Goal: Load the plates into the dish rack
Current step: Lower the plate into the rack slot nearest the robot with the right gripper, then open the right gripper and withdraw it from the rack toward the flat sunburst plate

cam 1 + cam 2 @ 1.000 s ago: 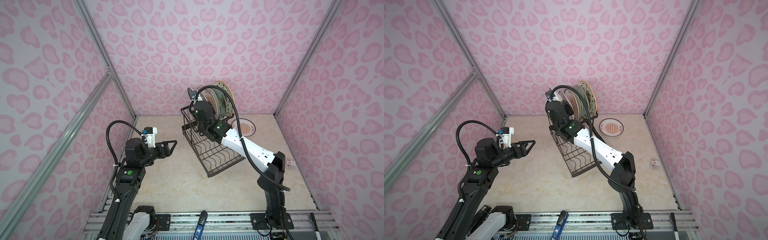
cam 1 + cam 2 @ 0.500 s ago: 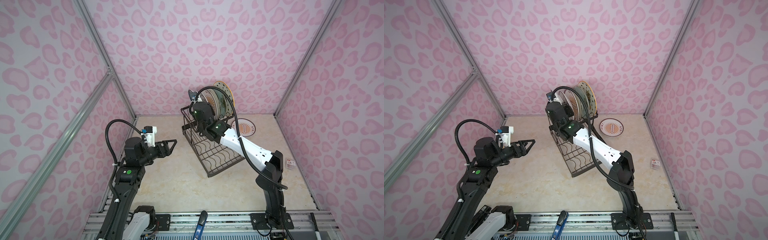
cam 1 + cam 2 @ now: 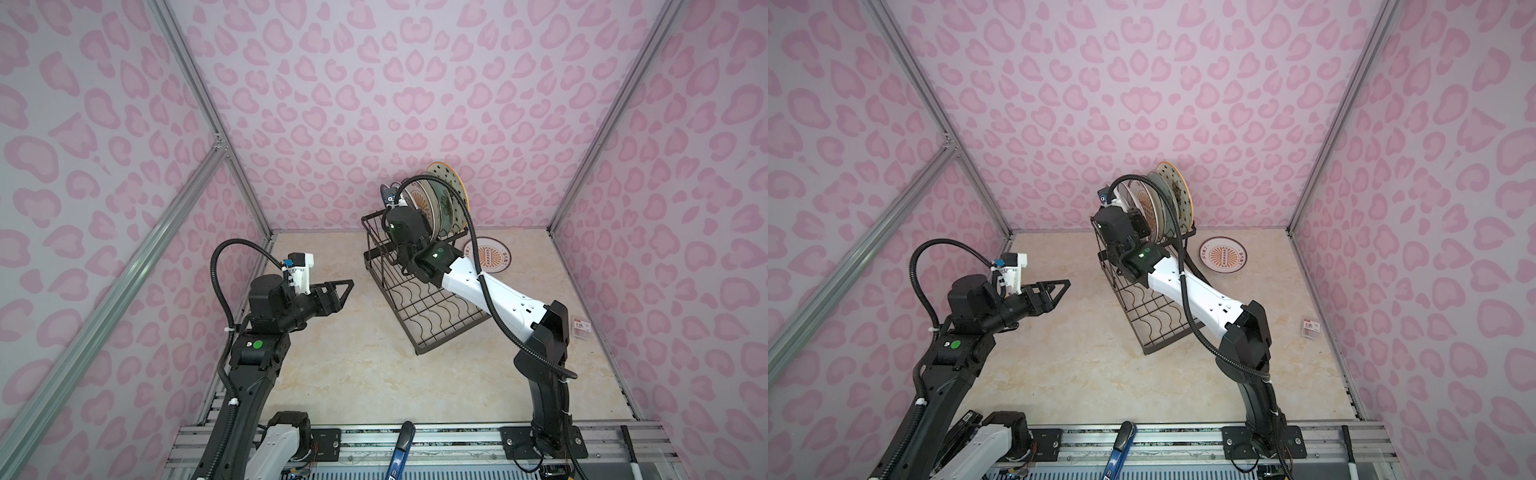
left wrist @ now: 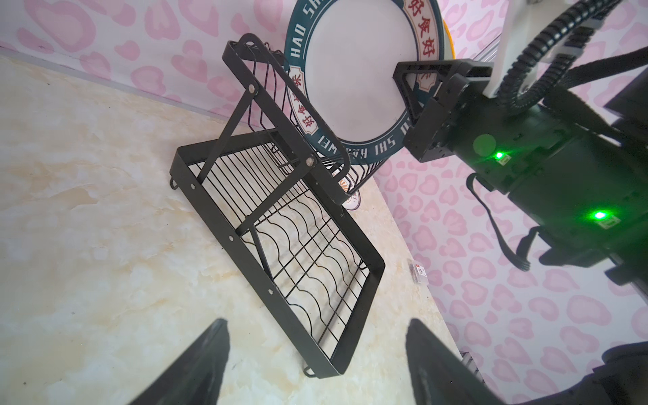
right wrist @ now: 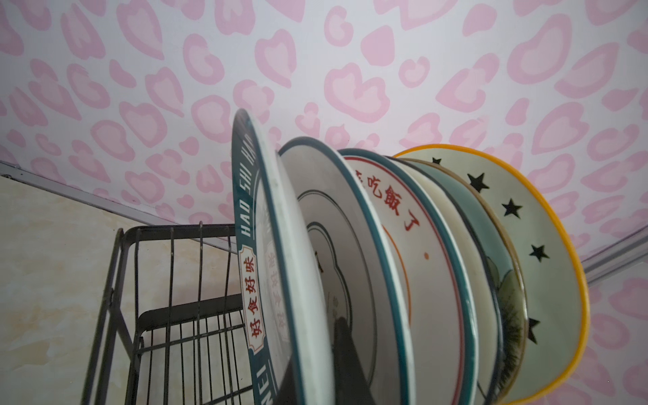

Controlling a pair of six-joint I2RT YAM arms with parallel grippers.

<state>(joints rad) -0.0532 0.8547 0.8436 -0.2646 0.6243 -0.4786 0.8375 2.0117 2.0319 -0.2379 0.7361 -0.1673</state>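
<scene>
Right arm (image 3: 490, 295) extended over dish rack (image 4: 250, 264), right gripper (image 4: 403, 75) clamped on green-rimmed lettered plate (image 4: 354, 70). Left arm (image 3: 266, 307) bent, left gripper (image 3: 348, 286) spread wide, pointing toward rack.

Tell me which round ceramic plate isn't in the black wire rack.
The orange sunburst plate lying flat beside the rack; the others stand upright inside.

I read the dish rack (image 4: 211, 213) as black-coated metal wire, satin rather than shiny. The plates (image 5: 403, 280) are glazed ceramic, glossy. The tabletop (image 3: 332, 374) looks like smooth marbled stone, the walls (image 3: 374, 83) like matt printed sheet, and the frame bars (image 3: 124, 276) like brushed aluminium.
</scene>
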